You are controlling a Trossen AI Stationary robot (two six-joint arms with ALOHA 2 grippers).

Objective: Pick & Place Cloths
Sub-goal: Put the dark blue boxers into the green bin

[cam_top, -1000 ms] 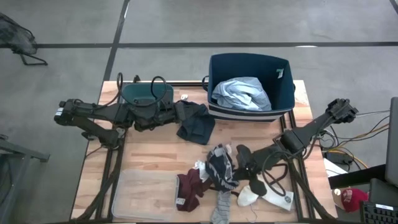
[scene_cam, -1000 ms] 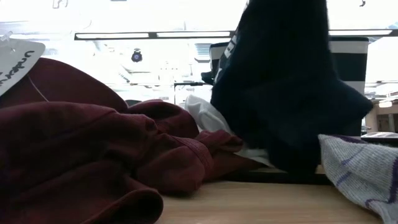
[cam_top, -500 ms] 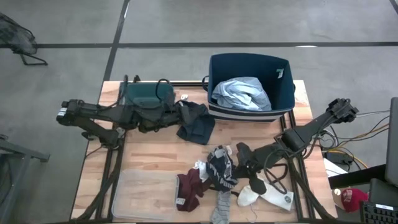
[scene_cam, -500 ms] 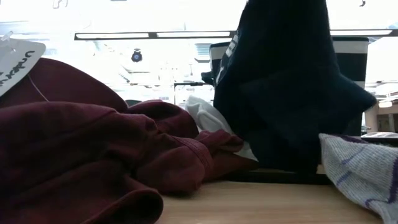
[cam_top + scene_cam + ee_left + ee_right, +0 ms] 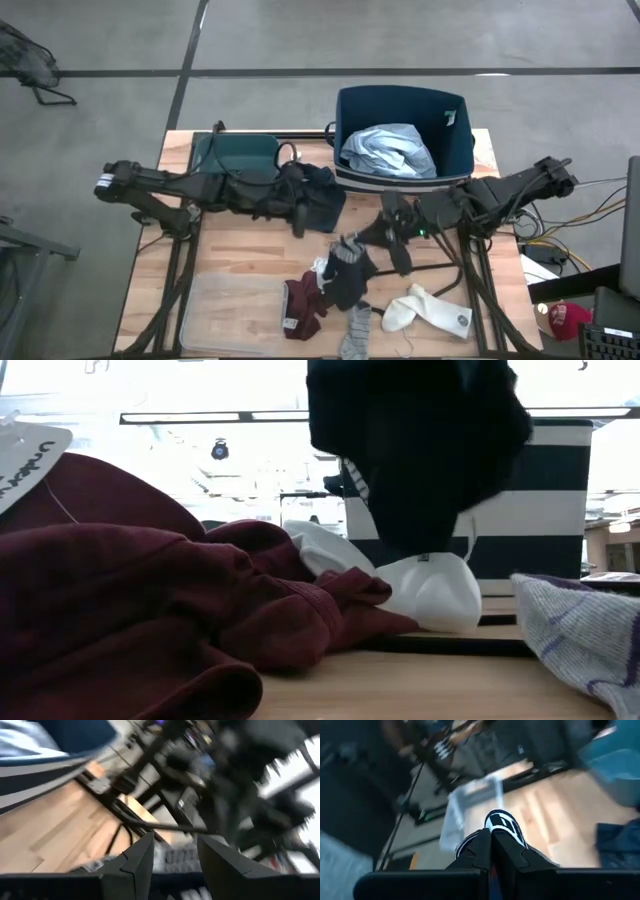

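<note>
Right gripper (image 5: pixel 385 232) is up off the table, jaws pinched tight on a dark navy striped garment (image 5: pixel 347 277) that hangs limp below it, with its lower end trailing near the pile. The right wrist view confirms it: fingers (image 5: pixel 485 851) closed flat together with the patterned cloth (image 5: pixel 504 826) squeezed between them. This is light, floppy fabric, so it drapes and swings; a pinch on a bunched fold holds it fine, but the dangling tail may snag its neighbours.

Over on the other side, the left gripper (image 5: pixel 297 208) is well above the dark navy clothes (image 5: pixel 322 198) lying just in front of the blue bin (image 5: pixel 353 108). Its fingers (image 5: pixel 141 858) stand parted in the left wrist view, though that picture is blurred and I cannot make out any cloth between them, so call it open and not gripping.

The light blue shirt (image 5: pixel 388 150) sits crumpled inside the bin. On the table, the maroon piece (image 5: pixel 303 304) lies beside the clear plastic tray (image 5: pixel 228 307), the white sock (image 5: pixel 428 310) is spread flat to its right, and a grey sock (image 5: pixel 355 335) is at the front edge. All are soft and thin, so best taken at a raised wrinkle rather than a flat edge.
</note>
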